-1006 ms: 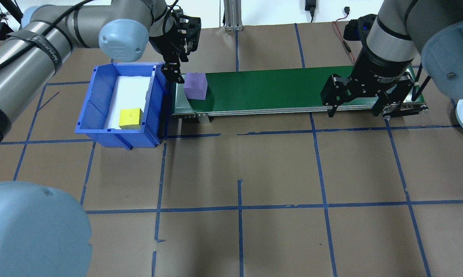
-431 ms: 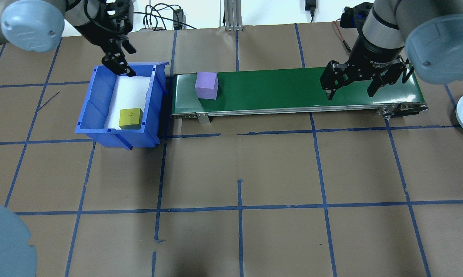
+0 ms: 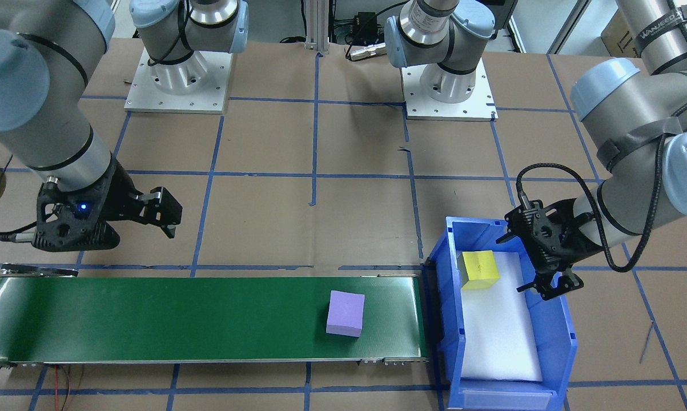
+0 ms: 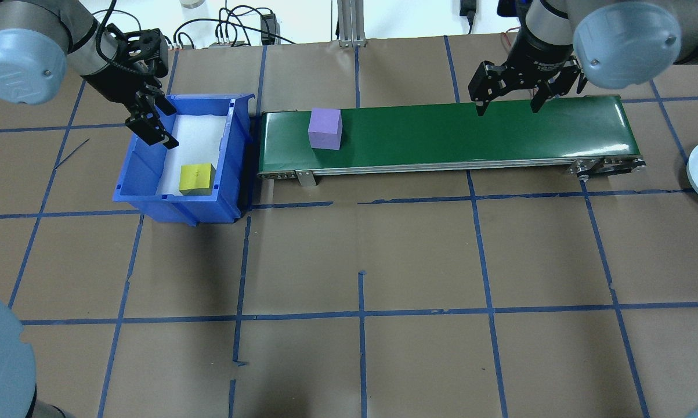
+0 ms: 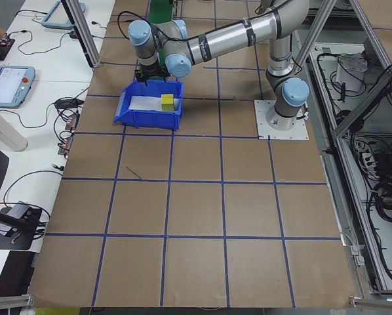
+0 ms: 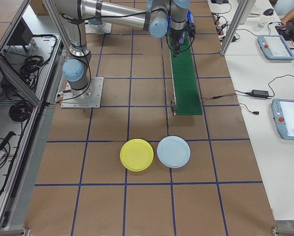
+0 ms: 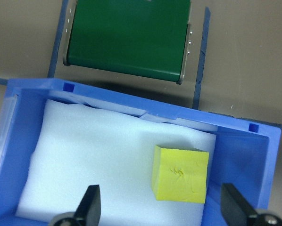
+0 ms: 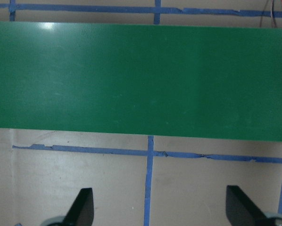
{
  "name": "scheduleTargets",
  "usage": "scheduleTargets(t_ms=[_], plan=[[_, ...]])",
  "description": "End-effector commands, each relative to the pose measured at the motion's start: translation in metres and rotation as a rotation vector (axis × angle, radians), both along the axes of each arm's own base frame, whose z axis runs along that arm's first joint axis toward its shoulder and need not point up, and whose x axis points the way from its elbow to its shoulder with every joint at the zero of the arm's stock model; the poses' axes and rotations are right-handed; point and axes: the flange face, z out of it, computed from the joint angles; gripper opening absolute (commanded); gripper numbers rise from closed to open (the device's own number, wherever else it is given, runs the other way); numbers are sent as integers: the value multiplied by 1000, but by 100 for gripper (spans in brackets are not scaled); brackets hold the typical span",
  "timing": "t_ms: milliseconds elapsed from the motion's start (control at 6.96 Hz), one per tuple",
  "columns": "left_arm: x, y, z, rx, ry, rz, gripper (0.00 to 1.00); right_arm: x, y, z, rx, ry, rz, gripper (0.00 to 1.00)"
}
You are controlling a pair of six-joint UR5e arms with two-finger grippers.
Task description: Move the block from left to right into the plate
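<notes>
Purple block (image 4: 325,129) being carried on green belt (image 4: 470,130) | yellow block (image 4: 196,178) being left binned | both claws (image 4: 151,123) (image 4: 506,87) being held open, empty | yellow plate (image 6: 136,154) being left unfilled

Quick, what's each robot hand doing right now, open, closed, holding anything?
Left hand: open, empty, above the blue plastic bin.
Right hand: open, empty.

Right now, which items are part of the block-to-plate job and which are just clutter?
Job:
purple block on green conveyor
yellow block in blue bin
yellow plate
left pincer, right pincer, both open

Clutter:
pale blue plate
</notes>
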Motion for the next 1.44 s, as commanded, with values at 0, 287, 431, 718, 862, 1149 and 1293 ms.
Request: scheduleTargets(t_ms=[0, 287, 431, 718, 862, 1149, 1293], plan=[[9, 4, -33, 68, -15, 285, 90, -1, -42, -30, -27, -1, 15, 100], [8, 14, -67, 120, -33, 647, 93, 0, -56, -64, -14, -17, 12, 100], [7, 17, -74, 156, -42, 747, 93, 1, -57, -71, -4, -25, 14, 100], [8, 15, -82, 211, -54, 936, 93, 0, -65, -75, -39, -23, 33, 100], [9, 10, -86, 239, -57, 1029, 93, 0, -64, -77, -34, -23, 31, 100], [9, 12, -108, 287, -81, 1088, 93, 5, -59, -87, -15, -69, 24, 100], [10, 9, -107, 302, -85, 1178, 93, 9, -59, -88, -13, -107, 20, 100]])
